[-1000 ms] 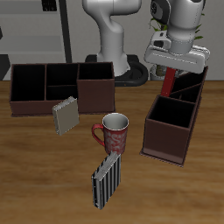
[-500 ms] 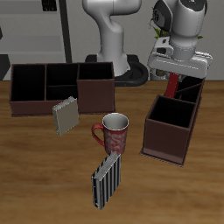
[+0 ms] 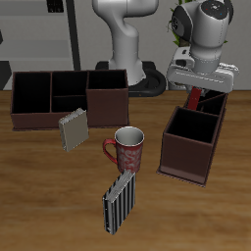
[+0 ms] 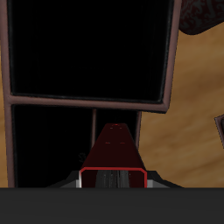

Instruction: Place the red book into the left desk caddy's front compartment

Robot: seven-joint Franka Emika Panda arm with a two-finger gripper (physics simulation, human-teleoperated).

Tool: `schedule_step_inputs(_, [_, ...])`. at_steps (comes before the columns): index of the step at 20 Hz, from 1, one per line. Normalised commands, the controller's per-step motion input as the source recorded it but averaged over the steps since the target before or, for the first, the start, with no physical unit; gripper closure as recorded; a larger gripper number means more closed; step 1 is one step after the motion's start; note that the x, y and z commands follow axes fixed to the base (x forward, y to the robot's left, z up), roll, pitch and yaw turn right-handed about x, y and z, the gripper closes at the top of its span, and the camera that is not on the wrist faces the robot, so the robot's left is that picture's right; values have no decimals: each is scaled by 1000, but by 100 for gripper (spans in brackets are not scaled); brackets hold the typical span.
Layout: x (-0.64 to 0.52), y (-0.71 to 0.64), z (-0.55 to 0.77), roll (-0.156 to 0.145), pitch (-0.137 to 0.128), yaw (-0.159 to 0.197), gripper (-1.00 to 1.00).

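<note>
Red book (image 3: pixel 195 98) is held upright, clamped in the end effector (image 3: pixel 197 88), above the right desk caddy, over its rear part; in the wrist view the book (image 4: pixel 113 150) is seen above a dark compartment; mug (image 3: pixel 127 149) is positioned on the surface (image 3: pixel 39 196), apart from the caddy.

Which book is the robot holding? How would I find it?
Find the dark brown slanted-wall caddy. Just above its back part hangs the gripper, shut on a thin red book. The other two books, grey and striped, lie by the mug.
</note>
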Motion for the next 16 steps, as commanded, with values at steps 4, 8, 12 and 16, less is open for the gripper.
schedule_step_inputs(4, [47, -21, -61, 6, -7, -12, 100])
schedule_step_inputs(8, [52, -24, -66, 0, 5, -6, 100])
schedule_step_inputs(12, [38, -15, 25, -4, -23, 13, 100])
schedule_step_inputs(16, [-21, -25, 114, -4, -42, 14, 100])
